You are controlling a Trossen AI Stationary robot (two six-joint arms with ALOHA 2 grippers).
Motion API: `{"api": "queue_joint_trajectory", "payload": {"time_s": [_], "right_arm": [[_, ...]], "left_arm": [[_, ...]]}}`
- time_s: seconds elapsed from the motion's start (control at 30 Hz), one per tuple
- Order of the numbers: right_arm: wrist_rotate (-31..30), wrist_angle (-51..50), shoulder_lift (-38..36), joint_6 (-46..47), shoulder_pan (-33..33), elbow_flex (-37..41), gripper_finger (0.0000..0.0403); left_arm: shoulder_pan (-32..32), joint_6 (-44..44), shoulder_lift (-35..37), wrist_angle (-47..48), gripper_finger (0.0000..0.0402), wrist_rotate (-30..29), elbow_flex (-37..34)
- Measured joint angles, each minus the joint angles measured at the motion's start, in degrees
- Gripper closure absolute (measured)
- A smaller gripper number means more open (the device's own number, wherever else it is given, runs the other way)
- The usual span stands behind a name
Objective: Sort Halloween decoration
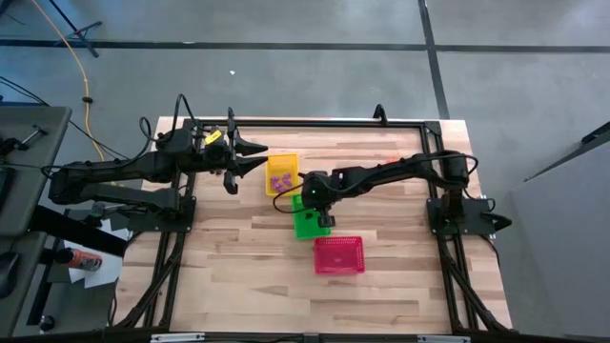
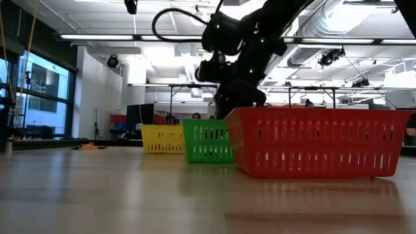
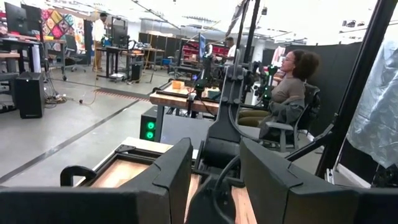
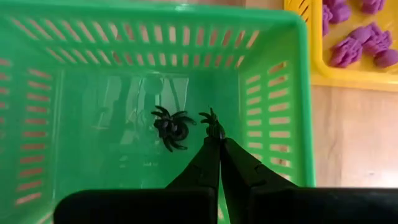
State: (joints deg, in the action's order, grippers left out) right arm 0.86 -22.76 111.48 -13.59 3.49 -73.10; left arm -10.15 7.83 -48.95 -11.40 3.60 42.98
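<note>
Inside the green basket (image 4: 149,93), the right hand (image 4: 213,138) hangs clenched on a small black spider (image 4: 211,122), beside another black spider (image 4: 169,129) on the floor, apparently because black pieces belong here. Purple trinkets (image 4: 360,40) lie in the yellow basket (image 4: 317,65); the left hand (image 1: 255,157) waits released above the table (image 1: 238,276).

No text, label or number can be read anywhere (baskets, arms and room alike).

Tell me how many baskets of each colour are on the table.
Yellow basket: 1
Green basket: 1
Red basket: 1
Total: 3 baskets
</note>
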Motion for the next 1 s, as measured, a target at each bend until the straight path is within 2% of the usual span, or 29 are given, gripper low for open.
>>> {"api": "queue_joint_trajectory", "payload": {"time_s": [0.33,0.63,0.77,0.87,1.0], "right_arm": [[0.0,0.3,0.4,-0.1,0.0,0.0,0.0402],[0.0,0.5,0.4,6.1,0.0,0.0,0.0402],[0.0,0.6,0.4,6.0,0.0,0.0,0.04],[0.0,0.6,0.4,6.2,0.0,0.0,0.0377],[0.0,0.6,0.4,6.3,0.0,0.0,0.0323]], "left_arm": [[0.0,0.0,0.0,0.0,0.0277,0.0,0.0],[0.0,0.0,0.0,0.0,0.0277,0.0,0.0],[0.0,0.0,0.0,0.0,0.0277,0.0,0.0],[0.0,0.0,0.0,0.0,0.0277,0.0,0.0],[0.0,0.0,0.0,0.0,0.0277,0.0,0.0]]}}
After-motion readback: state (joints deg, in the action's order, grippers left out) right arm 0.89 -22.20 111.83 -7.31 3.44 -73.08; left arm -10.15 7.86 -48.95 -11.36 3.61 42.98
